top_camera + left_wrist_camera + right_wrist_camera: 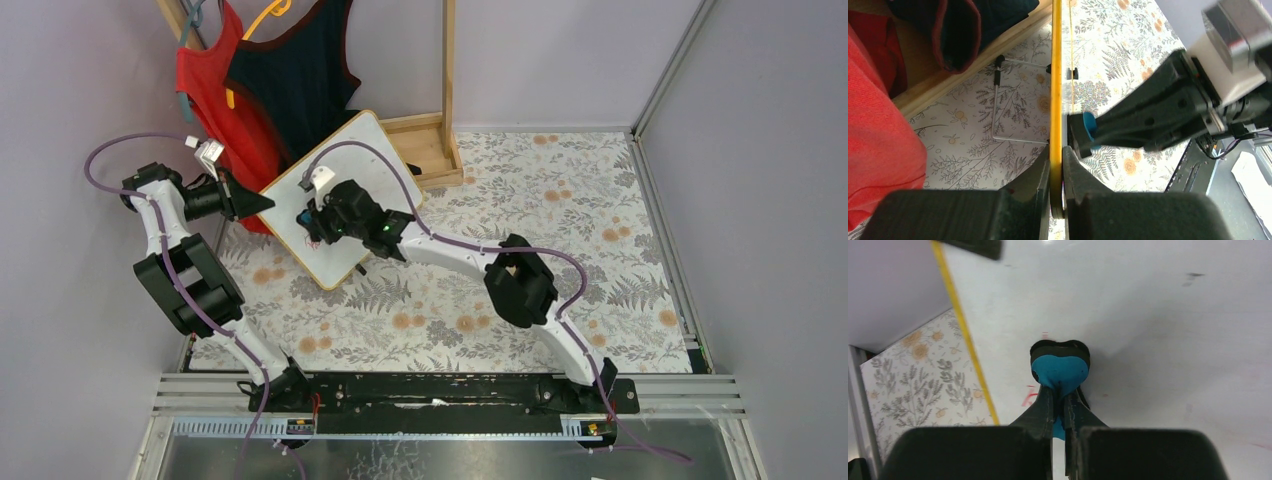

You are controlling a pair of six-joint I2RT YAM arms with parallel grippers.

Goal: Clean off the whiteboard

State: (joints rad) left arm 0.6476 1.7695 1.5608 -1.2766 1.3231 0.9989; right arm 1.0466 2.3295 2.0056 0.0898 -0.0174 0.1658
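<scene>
Two grips: my left gripper (1056,157) clamps the board (1148,315) by its edge, tilted over the table (560,230); my right gripper (1059,392) pinches the eraser (1060,371) against its face. What look like red marks (1029,399) beside it need firm, overlapping strokes

red marks (1029,399) illegible, eraser (1060,371) lower part hidden

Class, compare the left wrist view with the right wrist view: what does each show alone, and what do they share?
Left wrist only: the left gripper clamping the yellow-edged whiteboard edge-on, a red garment and a wire stand. Right wrist only: the board's white face with faint red marks. Both: the right gripper holding the blue heart-shaped eraser against it.
</scene>
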